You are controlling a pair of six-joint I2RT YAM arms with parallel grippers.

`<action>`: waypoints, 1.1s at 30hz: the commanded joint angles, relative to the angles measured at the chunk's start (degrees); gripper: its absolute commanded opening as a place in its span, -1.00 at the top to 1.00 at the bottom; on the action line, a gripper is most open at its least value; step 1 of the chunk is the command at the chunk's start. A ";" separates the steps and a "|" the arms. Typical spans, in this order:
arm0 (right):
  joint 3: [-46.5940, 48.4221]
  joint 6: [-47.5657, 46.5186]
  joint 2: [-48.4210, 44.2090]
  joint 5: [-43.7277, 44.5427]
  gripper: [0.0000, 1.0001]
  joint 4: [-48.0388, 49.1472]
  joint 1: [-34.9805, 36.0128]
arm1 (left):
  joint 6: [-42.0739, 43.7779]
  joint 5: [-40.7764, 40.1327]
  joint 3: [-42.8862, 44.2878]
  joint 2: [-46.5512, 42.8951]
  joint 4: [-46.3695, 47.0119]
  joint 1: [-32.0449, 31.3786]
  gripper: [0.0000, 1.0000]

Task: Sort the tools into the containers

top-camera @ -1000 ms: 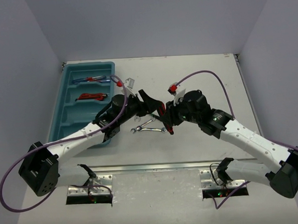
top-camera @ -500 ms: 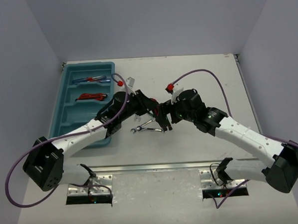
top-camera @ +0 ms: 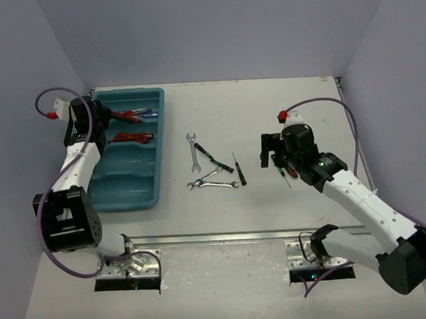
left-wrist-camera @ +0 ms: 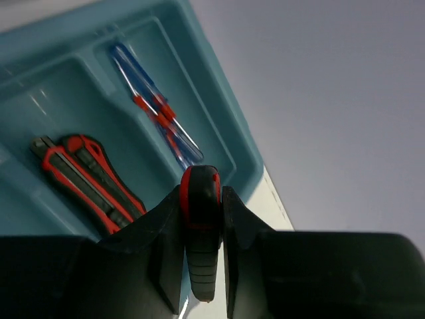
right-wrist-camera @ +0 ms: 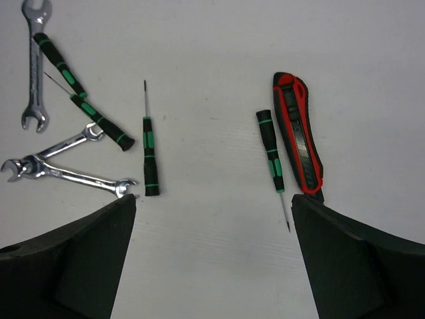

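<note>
Clamping a red-black tool, the left pincer hangs above the tray, while the right pincer, spread wide, hovers over the tabletop with a screwdriver and a second red tool just ahead.

Polished metal wrenches gleam on the matt white worktop. The teal tray is smooth, glossy plastic, with light glinting off its walls.

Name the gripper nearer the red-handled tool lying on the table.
Right. The right gripper hovers above the red-handled tool; the left gripper is at the tray.
</note>
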 commanded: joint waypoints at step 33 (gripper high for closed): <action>13.53 -11.57 38.64 -11.18 -0.34 -0.99 -20.42 | 16.21 28.57 -18.73 -35.36 -7.27 -2.48 -1.00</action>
